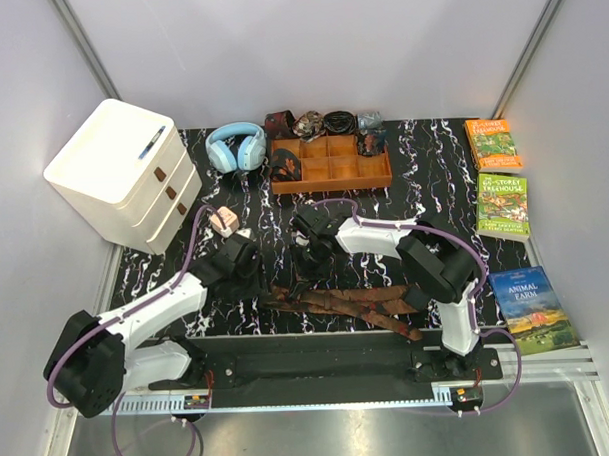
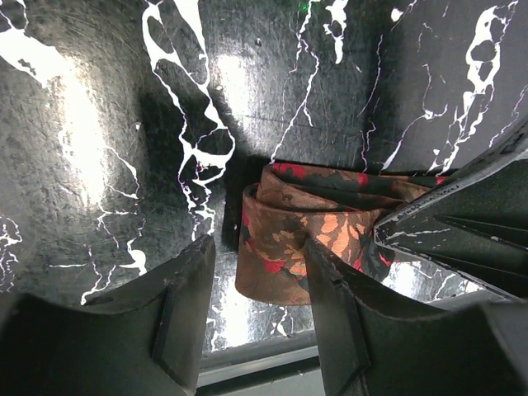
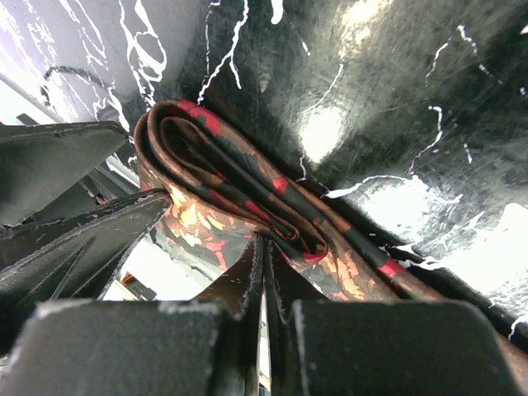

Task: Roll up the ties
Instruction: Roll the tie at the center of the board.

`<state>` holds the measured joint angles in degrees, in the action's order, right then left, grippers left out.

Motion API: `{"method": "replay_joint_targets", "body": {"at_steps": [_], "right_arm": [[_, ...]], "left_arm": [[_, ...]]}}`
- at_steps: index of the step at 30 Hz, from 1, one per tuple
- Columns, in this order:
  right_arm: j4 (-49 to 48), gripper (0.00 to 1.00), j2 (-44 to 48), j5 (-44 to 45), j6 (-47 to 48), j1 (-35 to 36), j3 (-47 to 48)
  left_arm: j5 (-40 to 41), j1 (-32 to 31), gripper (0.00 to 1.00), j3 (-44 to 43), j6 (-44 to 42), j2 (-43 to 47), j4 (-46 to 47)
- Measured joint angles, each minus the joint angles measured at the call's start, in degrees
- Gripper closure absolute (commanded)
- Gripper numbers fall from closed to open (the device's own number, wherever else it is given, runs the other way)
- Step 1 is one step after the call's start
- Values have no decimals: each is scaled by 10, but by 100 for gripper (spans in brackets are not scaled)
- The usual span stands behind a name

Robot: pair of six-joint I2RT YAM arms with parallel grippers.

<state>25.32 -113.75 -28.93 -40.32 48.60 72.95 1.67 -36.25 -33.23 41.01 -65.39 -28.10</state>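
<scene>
Several soft coils of tie [image 3: 231, 177] (slippery, we judge): pinch the fold; right gripper [image 3: 264, 257] clamps it, left gripper [image 2: 260, 268] gapes.

1. On the blue book [image 1: 532, 305] at my right, near the front of the bench [image 1: 438, 168], I read "ANIMAL FARM".
2. The green book [image 1: 502, 205] behind it says "STOREY TREEHOUSE"; I cannot make out the number before it.
3. The orange book [image 1: 493, 143] farthest back: only "TREEHOUSE"; the rest blurs.
</scene>
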Motion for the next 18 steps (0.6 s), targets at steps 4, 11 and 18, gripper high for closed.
{"method": "replay_joint_targets", "body": {"at_steps": [4,11,18], "right_arm": [[-2,97,-4,0,0,0,0],[-2,96,-6,-1,0,-2,0],[-2,97,-8,-1,0,-3,0]], "left_arm": [[-1,0,53,7,1,-12,21],[-17,1,57,36,21,-24,71],[-27,3,69,77,59,-4,128]]}}
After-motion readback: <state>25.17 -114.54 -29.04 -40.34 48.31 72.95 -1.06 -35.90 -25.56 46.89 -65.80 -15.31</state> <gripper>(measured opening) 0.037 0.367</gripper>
